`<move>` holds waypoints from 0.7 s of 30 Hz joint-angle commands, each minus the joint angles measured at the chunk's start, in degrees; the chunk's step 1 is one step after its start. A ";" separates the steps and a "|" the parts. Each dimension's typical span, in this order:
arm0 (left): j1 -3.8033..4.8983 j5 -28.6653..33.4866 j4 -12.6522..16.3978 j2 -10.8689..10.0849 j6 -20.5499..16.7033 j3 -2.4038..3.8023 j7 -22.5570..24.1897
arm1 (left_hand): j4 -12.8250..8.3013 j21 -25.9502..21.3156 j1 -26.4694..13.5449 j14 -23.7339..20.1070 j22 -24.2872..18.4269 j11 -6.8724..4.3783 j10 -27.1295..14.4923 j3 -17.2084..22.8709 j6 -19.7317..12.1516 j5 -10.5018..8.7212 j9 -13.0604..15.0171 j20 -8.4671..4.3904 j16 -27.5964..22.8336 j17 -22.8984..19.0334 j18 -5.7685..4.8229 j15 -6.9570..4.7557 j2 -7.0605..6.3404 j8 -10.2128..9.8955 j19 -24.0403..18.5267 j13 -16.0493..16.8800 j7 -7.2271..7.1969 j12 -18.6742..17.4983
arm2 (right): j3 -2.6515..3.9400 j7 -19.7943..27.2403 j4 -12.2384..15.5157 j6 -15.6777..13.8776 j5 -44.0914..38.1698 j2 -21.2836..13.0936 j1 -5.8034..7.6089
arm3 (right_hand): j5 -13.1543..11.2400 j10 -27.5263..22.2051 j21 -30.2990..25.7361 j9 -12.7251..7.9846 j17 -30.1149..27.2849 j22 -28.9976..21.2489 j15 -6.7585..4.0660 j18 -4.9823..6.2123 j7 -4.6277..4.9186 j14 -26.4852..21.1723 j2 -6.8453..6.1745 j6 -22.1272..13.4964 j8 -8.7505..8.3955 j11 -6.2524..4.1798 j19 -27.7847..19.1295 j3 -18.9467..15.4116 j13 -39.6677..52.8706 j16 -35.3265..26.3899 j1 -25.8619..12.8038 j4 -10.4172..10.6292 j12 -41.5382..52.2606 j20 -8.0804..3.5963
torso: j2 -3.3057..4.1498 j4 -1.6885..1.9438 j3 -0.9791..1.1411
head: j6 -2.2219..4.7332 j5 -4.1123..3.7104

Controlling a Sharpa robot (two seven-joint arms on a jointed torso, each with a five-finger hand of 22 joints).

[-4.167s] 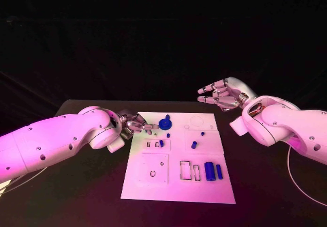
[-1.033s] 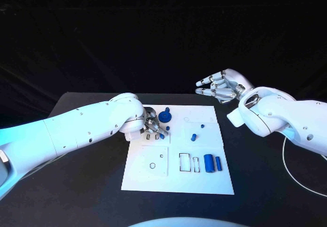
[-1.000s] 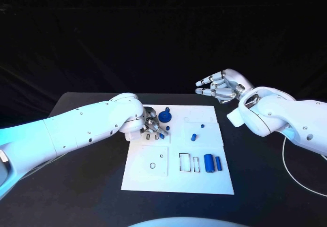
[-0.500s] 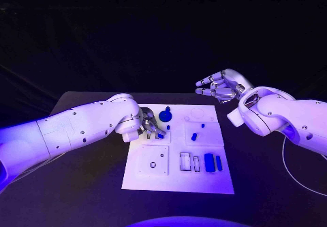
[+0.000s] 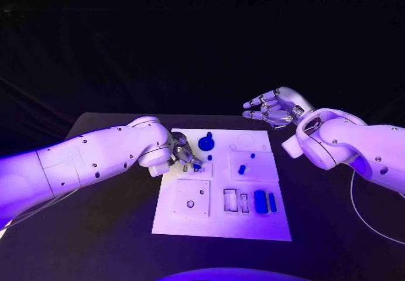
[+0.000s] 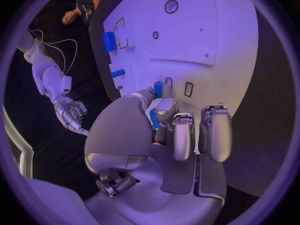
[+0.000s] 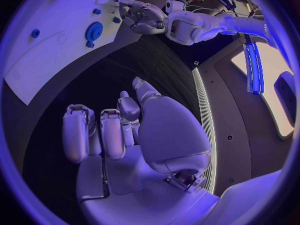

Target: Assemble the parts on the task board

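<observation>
Left hand point(image 5: 182, 156) sits low over the upper-left block of the task board point(image 5: 221, 228), left of frame centre in the head view. Its fingertips point(image 6: 164, 107) pinch a small blue part point(image 6: 157, 89), held right at a pair of narrow slots point(image 6: 187, 89) in the board. Judged step: seating this part in a slot. Whether it has already entered one, cannot tell.

The part is a short bar. In the left wrist view its long axis lines up with the slots' long sides, and it appears to stand roughly upright, its lower end toward the board.

Right hand point(image 5: 274, 108) hovers in the upper right of the head frame, off the board's far corner, above the bench point(image 5: 101, 234). Fingers loosely spread, holding nothing.

Other parts on the board: a blue gear point(image 5: 206, 141) at upper centre, a small peg point(image 5: 242, 169) mid-board, two long blue bars point(image 5: 263, 202) at lower right, lying lengthwise up the frame.

Next move, as judged: keep the bar square to the slot, press straight down, then release. A tilt would likely jam it on the slot's edge.
</observation>
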 commanded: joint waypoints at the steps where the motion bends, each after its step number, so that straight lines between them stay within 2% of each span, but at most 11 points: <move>1: -0.02 -2.74 0.20 0.10 -1.12 0.04 0.71 | -9.77 0.17 -0.97 6.03 7.22 0.10 0.55 10.82 0.16 0.38 0.33 0.17 0.17 15.08 -0.93 0.45 -0.26 0.36 2.56 0.08 0.00 0.35 | -0.01 0.05 -0.05 1.06 -0.09 0.09 -0.07 | 0.39 -0.08 -0.38 -0.08 2.57 -0.13 -0.04 1.06 0.02 3.26 0.33 0.48 0.14 -0.11 -0.47 0.07 -0.13 -0.32 -0.46 0.40 -0.15 -0.15 | 0.05 -0.01 -0.02 | -0.08 0.07; 13: -0.23 -9.29 -0.07 1.01 1.30 0.02 -0.04 | -11.00 0.38 -2.01 6.03 7.63 0.08 0.69 13.07 0.05 0.84 0.82 0.16 0.17 15.08 -1.02 0.44 -1.04 0.67 2.74 0.06 0.02 0.46 | -0.02 0.05 -0.08 1.44 -0.04 0.11 -0.11 | 0.40 -0.08 -0.40 -0.09 2.55 -0.16 -0.04 1.06 0.03 3.25 0.32 0.47 0.11 -0.10 -0.48 0.04 -0.14 -0.34 -0.55 0.46 -0.16 -0.15 | 0.02 0.01 -0.07 | -0.45 0.12; 18: -0.33 -11.16 -0.09 1.08 3.73 0.01 -0.37 | -11.16 0.43 -2.15 6.03 7.71 0.09 0.70 13.35 0.04 0.94 0.89 0.15 0.17 15.08 -1.03 0.44 -1.12 0.71 2.78 0.03 0.04 0.46 | -0.02 0.04 -0.07 1.56 -0.01 0.12 -0.12 | 0.40 -0.08 -0.40 -0.09 2.55 -0.16 -0.04 1.06 0.03 3.25 0.32 0.47 0.11 -0.10 -0.48 0.04 -0.14 -0.34 -0.55 0.46 -0.16 -0.15 | 0.02 -0.05 -0.08 | -0.56 0.22; 21: -0.35 -11.50 -0.10 1.04 4.76 0.01 -0.48 | -11.25 0.44 -2.23 6.03 7.73 0.09 0.71 13.49 0.02 0.99 0.92 0.15 0.17 15.08 -1.04 0.44 -1.16 0.73 2.79 0.01 0.04 0.46 | -0.02 0.04 -0.03 1.61 0.05 0.11 -0.12 | 0.40 -0.08 -0.40 -0.09 2.55 -0.16 -0.04 1.06 0.03 3.25 0.32 0.47 0.11 -0.10 -0.48 0.04 -0.14 -0.34 -0.55 0.46 -0.16 -0.15 | 0.00 0.03 -0.07 | -0.65 0.24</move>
